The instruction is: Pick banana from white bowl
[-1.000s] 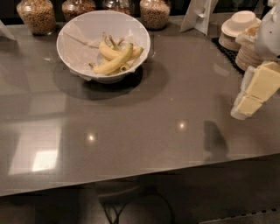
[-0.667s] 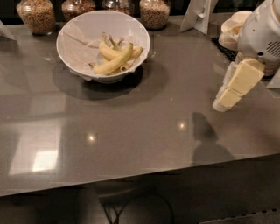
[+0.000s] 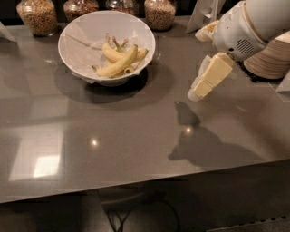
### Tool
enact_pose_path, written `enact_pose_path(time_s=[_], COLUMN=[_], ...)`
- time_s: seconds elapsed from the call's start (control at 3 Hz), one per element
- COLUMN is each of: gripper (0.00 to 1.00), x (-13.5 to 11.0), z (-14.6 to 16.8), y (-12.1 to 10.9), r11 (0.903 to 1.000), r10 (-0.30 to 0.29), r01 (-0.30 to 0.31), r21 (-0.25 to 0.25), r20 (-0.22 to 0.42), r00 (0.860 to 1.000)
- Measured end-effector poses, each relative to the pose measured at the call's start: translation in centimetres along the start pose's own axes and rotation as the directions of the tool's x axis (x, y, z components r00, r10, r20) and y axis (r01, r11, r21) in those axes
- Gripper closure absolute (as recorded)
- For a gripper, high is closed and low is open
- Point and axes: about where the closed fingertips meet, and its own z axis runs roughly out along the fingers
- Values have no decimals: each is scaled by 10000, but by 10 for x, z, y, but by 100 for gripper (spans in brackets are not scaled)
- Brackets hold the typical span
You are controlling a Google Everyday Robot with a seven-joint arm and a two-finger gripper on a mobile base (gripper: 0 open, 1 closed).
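— What lines the back of the grey table (image 3: 136,149)?
— Four glass jars (image 3: 38,16) of dry goods (contents too small to name), with a white folded card (image 3: 204,13) to their right.
— And the right edge?
— A stack of beige plates (image 3: 272,59), just behind the gripper (image 3: 195,93), which hangs above the tabletop there. A bright glare patch (image 3: 45,165) marks the near left; dark cables (image 3: 122,217) show below the table's front edge.

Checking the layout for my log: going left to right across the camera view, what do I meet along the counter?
Jar → white bowl holding bananas → gripper, hovering above the counter right of the bowl → stacked plates.
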Motion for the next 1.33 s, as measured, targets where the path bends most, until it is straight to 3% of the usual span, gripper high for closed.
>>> enact_pose_path(time_s=[0.33, 0.67, 1.0, 1.33], gripper=[0, 0, 0, 0], x=[-46, -98, -147, -147], z=[31, 62, 88, 88], y=[-13, -17, -16, -16], r11=[9960, 9766, 9441, 9439], r10=[-821, -2031, -3128, -3134], r01=[844, 2095, 3240, 3246], r21=[-301, -479, -606, -607], r20=[721, 1136, 1452, 1449], r00=[9940, 9726, 9387, 9385])
